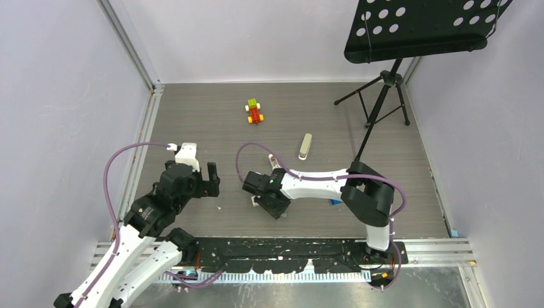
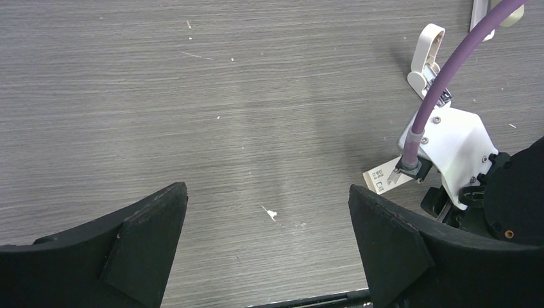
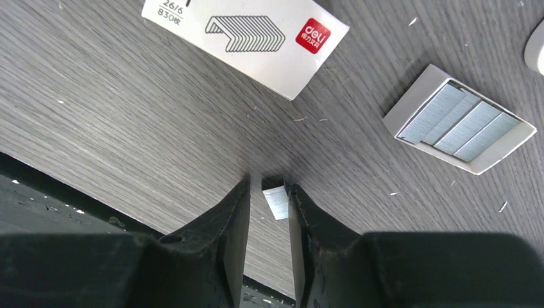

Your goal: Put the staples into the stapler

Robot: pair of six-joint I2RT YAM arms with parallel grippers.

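A small silvery block of staples [image 3: 276, 201] lies on the grey table between the tips of my right gripper [image 3: 268, 183]. It rests against the right finger, with a thin gap to the left finger. The jaws stand narrow but not closed on it. The white carton sleeve with a red mark [image 3: 256, 38] and its tray of staple strips [image 3: 459, 119] lie just beyond. The stapler [image 1: 306, 146], a slim grey-beige bar, lies farther back. My right gripper [image 1: 266, 202] is low at the table's centre front. My left gripper [image 1: 204, 183] [image 2: 267, 189] hovers wide open over bare table.
A stubby white object [image 1: 274, 160] [image 2: 426, 54] lies near the right arm's wrist. A toy car of coloured bricks [image 1: 255, 112] sits at the back. A black music stand [image 1: 385, 96] rises at the back right. A small blue item [image 1: 335, 202] peeks out by the right arm.
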